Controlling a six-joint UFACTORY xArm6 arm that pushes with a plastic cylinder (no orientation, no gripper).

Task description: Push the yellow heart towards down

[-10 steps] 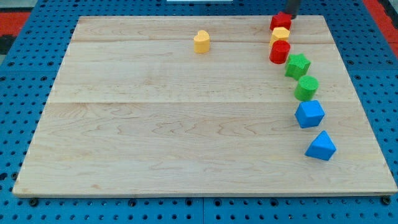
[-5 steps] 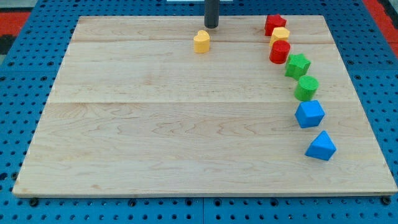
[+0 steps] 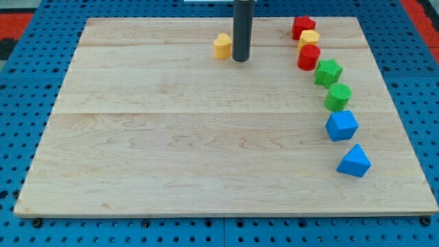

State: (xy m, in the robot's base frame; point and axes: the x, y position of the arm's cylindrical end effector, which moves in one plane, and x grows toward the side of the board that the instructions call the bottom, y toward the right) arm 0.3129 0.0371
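The yellow heart (image 3: 221, 46) lies on the wooden board (image 3: 171, 137) near the view's top, left of centre-right. My tip (image 3: 240, 60) stands just to the right of the heart and slightly lower, close beside it; I cannot tell whether they touch. The dark rod rises from the tip out of the view's top.
A curved line of blocks runs down the view's right: a red block (image 3: 302, 27), a yellow block (image 3: 309, 37), a red block (image 3: 309, 57), a green star (image 3: 328, 72), a green block (image 3: 337, 97), a blue cube (image 3: 341, 125), a blue wedge (image 3: 354, 160).
My tip has moved from the red block at the top right, leftwards to behind the heart, then level to the heart's right side. The heart has hardly moved.
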